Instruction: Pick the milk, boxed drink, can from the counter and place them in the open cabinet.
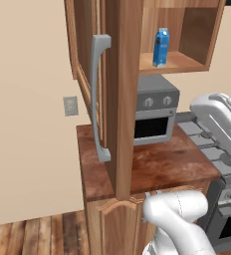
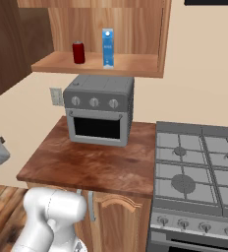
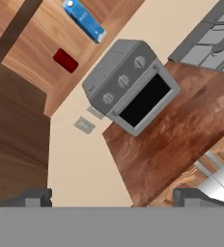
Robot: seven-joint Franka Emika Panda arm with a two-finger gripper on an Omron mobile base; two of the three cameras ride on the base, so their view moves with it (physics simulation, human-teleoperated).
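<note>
The cabinet (image 2: 150,69) hangs ahead of the hand and above it, door swung wide, its shelf already carrying two of the three items. In the hand view the room is rolled, so the shelf lies toward the upper left of what the gripper (image 3: 113,197) faces.

The counter (image 2: 86,165) runs below and ahead of the hand, its wood top bare around the grey toaster oven (image 2: 100,115), which sits directly under the shelf. The stove (image 2: 199,167) adjoins it on the far side from the hand.

The milk (image 2: 107,47) stands upright on the shelf, well beyond the fingertips. The can (image 2: 78,52) stands just beside it, apart from it, nearer the open door (image 1: 115,99).

The boxed drink cannot be made out anywhere on the counter or shelf.

The gripper is spread wide and empty, its two fingertips (image 3: 36,196) apart, nothing between them.

Judging by this, the drink is what remains. Doing the step well likely means finding the box before committing, approaching it squarely with the jaws straddling its narrow faces, then lifting clear of the oven top and setting it on free shelf without nudging the carton or can.
</note>
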